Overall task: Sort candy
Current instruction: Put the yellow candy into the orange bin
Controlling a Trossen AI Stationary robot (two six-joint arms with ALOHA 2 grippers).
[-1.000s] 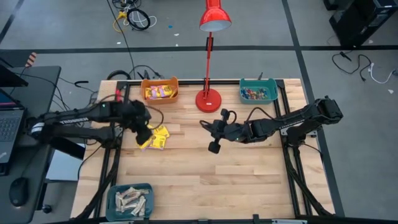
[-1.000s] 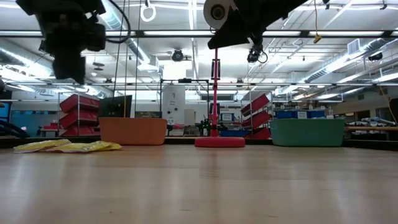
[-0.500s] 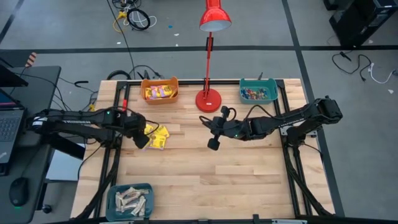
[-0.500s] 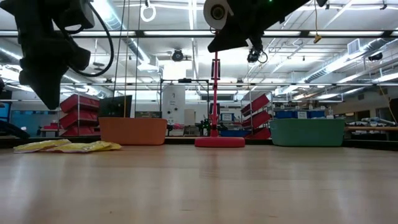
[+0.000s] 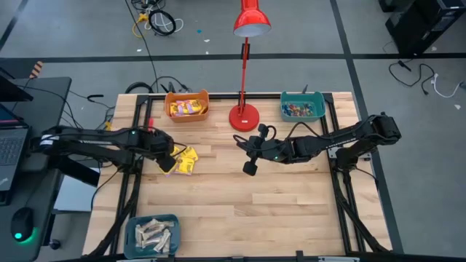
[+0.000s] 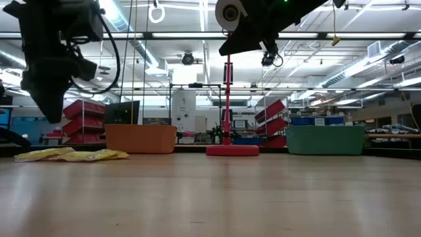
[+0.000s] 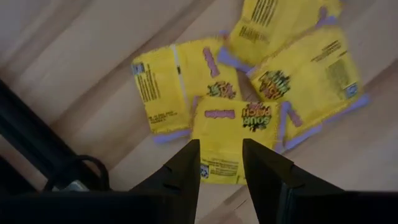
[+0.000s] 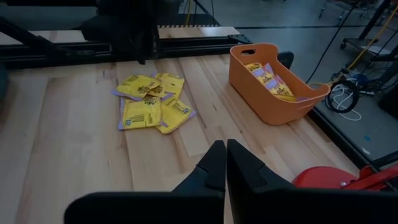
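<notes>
High view: a pale wooden counter (image 5: 240, 196) is seen on a grey floor, with a red lamp (image 5: 245, 115) at its far edge. The left claw (image 5: 167, 163), fingers parted, hangs over yellow candy packets (image 5: 186, 160) near the left edge.

Low view: packets (image 6: 72, 155) lie flat; shelving fills the room behind.

Left wrist view: nothing is gripped above the packets (image 7: 236, 99).

Right wrist view: the right claw (image 8: 225, 163) is closed and empty mid-counter.

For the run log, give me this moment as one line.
left gripper: jaws open, above yellow packets | right gripper: jaws shut, waiting mid-table | orange bin: holds yellow packets | stage: reaching for next packet
</notes>
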